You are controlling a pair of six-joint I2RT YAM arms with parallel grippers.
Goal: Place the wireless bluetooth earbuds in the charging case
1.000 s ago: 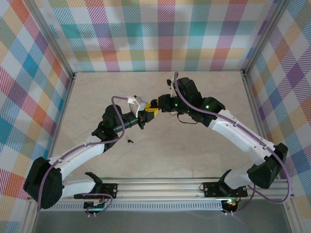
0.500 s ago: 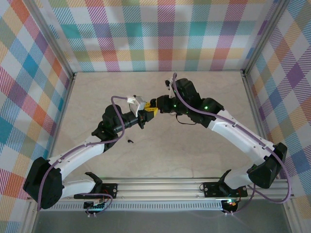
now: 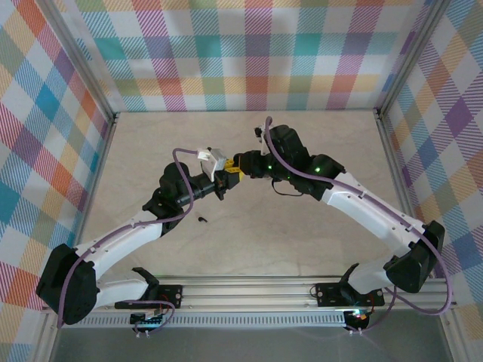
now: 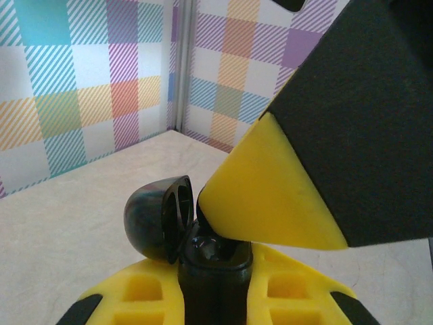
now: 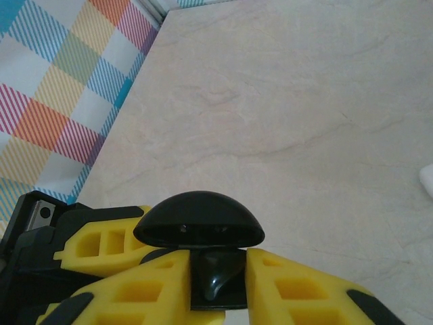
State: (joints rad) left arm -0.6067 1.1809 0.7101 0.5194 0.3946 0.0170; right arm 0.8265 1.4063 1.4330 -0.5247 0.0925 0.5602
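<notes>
A: Left to right, what have we got?
B: Tiny black speck on the worktop beside the left arm. Probably a black earbud, too small to confirm. Next, left tool clamped on the charging case. The lid is hinged open and the case's lower body is hidden between the fingers.
A: Right tool?
B: Right tool is nose to nose with the left, one fingertip right over the open case. Narrow gap, with a glossy black piece between its fingers under the lid. Can't tell if it's gripped or sitting in the case.
A: Far right?
B: White blob on the worktop, cut off by the frame edge.
</notes>
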